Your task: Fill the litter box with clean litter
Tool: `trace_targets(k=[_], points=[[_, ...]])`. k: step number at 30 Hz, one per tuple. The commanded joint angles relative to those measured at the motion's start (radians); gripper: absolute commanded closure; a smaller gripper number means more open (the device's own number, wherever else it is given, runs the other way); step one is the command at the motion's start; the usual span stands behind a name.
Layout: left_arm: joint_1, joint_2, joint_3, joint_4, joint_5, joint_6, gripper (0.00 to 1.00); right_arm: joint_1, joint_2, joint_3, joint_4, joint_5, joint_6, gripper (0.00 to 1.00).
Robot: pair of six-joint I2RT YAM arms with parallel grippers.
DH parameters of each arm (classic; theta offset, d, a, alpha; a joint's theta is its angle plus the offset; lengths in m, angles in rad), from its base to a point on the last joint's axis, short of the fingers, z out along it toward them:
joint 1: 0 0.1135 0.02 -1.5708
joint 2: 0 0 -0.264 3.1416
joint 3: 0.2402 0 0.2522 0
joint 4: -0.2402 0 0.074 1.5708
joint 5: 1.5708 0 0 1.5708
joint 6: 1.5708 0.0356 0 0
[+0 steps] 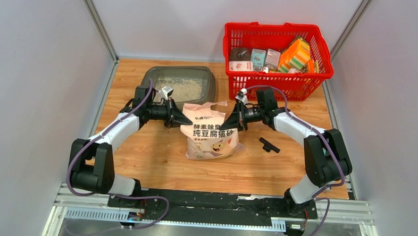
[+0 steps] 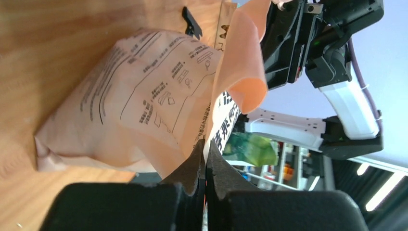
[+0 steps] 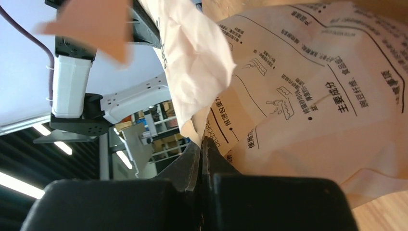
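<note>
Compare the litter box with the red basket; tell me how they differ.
The litter box is dark grey with solid walls; the red basket is open mesh. The litter box is shallow, the red basket deeper and larger. The litter box holds pale granules, the red basket boxes and packets. Both sit open-topped at the far side of the table.

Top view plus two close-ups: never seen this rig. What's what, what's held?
Two robot arms bolted at the near edge of the table. The wide picture looks down from above and behind; the other two come from a camera on each wrist. On the table: a litter bag, a grey litter box with some litter, a red basket of goods, a small black part. The left gripper and right gripper are each shut on a top corner of the bag.
</note>
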Motion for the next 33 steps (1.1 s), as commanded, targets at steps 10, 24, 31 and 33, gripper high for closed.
trace_targets(k=[10, 24, 31, 33], points=[[0.034, 0.033, 0.013, -0.368, -0.033, 0.009, 1.0, -0.014, -0.006, 0.02, -0.237, -0.1, 0.23, 1.0], [-0.092, -0.35, 0.327, -0.546, -0.204, 1.146, 0.25, -0.009, 0.038, 0.048, -0.198, -0.086, 0.278, 1.0], [-0.363, -0.155, 0.468, -0.803, -0.173, 1.794, 0.21, -0.009, 0.052, 0.063, -0.178, -0.086, 0.293, 1.0], [-0.398, -0.096, 0.519, -0.811, -0.184, 1.834, 0.21, -0.009, 0.048, 0.064, -0.172, -0.091, 0.298, 1.0]])
